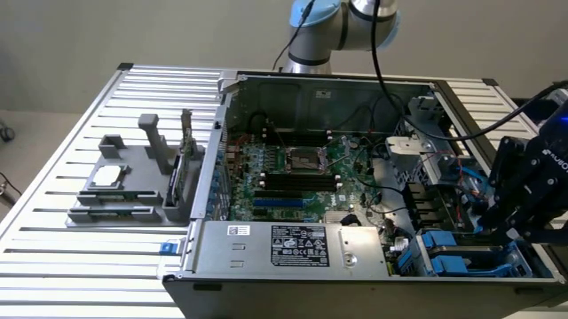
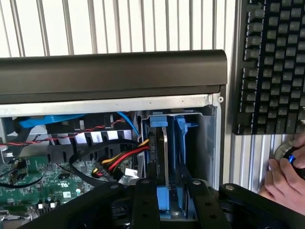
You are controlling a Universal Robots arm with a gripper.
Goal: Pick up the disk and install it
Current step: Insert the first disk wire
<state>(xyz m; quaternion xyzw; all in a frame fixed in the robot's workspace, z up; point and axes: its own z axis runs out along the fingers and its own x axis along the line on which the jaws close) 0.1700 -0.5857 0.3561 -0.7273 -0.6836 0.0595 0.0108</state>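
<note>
The gripper (image 2: 164, 188) hangs over the drive bay corner of the open computer case (image 1: 310, 80). Its 2 fingers (image 2: 144, 200) stand partly apart, straddling the top edge of the disk (image 2: 164, 157) without clearly clamping it. The disk stands on edge directly between and beyond the fingertips, its blue carrier bracket (image 2: 183, 138) seated in the bay slot. Judging from this, installation is at its release stage. Further out, beside the case, lie a keyboard (image 2: 271, 67) and a person's hand (image 2: 286, 176).
</note>
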